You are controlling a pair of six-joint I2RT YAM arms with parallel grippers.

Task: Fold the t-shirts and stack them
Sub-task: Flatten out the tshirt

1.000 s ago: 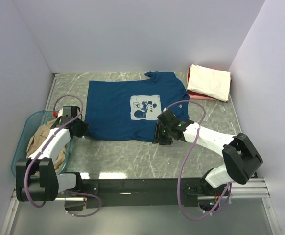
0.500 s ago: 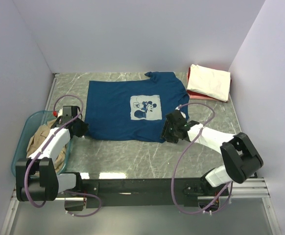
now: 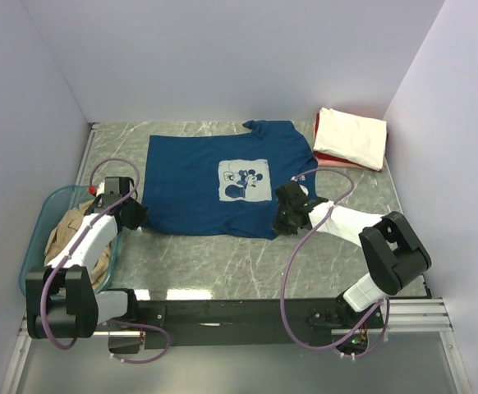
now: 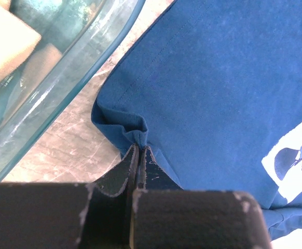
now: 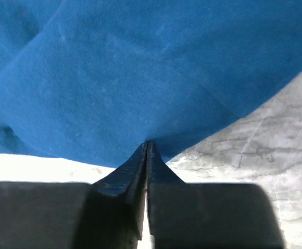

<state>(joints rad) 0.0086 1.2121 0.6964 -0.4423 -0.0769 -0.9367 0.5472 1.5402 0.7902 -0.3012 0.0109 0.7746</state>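
Note:
A navy blue t-shirt [image 3: 198,176] with a pale mouse print lies spread flat in the middle of the table. My left gripper [image 3: 137,216] is shut on its near-left hem corner; the left wrist view shows the gripper [image 4: 140,148] pinching a small fold of the shirt [image 4: 218,78]. At the near-right hem my right gripper [image 3: 281,223] is shut. In the right wrist view that gripper [image 5: 147,145] has its tips pressed together on the puckered edge of the blue cloth [image 5: 140,67]. A folded cream t-shirt [image 3: 351,138] lies on a red one [image 3: 321,156] at the back right.
A translucent teal tub [image 3: 34,246] stands at the near left and holds a tan t-shirt [image 3: 73,234]. Its rim [image 4: 63,78] runs close beside the left gripper. White walls close in the table on the left, back and right.
My right gripper has slid to the right along the near hem and closed its jaws on the cloth. The left gripper and the shirt have stayed put.

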